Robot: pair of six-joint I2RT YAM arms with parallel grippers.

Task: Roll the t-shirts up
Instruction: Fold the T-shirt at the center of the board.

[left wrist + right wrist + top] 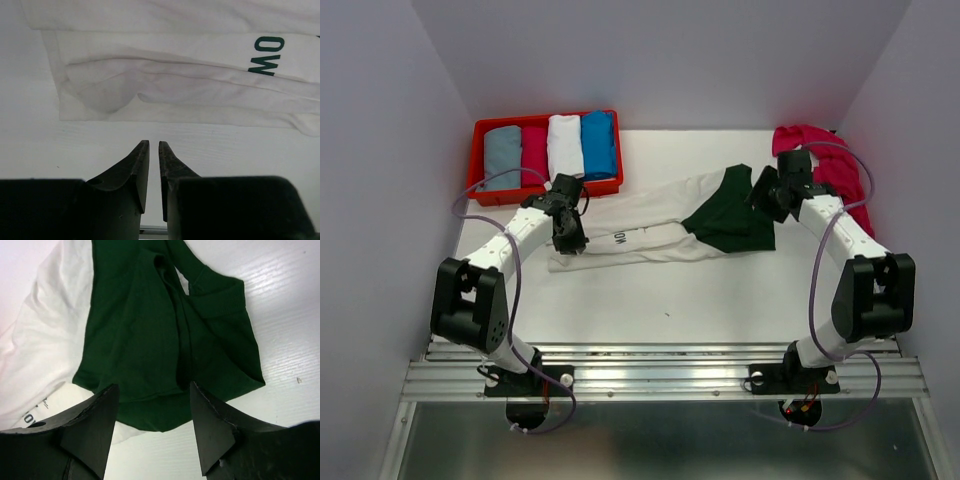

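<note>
T-shirt (650, 226) hem edge just beyond narrow, empty left claw (153, 143); right claw (153, 387) wide.

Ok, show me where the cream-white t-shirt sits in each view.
Top external: cream-white t-shirt stretched across the table's middle.
Left wrist: it fills the upper half.
Right wrist: its white body at left, green sleeves at centre.
Shared landmark: the dark green print, seen in all three.

This is a robotics lab test cell: plain pale walls (660, 60) box in a white tabletop (720, 300) on three sides. The left arm (515, 240) and right arm (840, 228) are bolted to an aluminium rail (660, 372) along its near edge.
</note>
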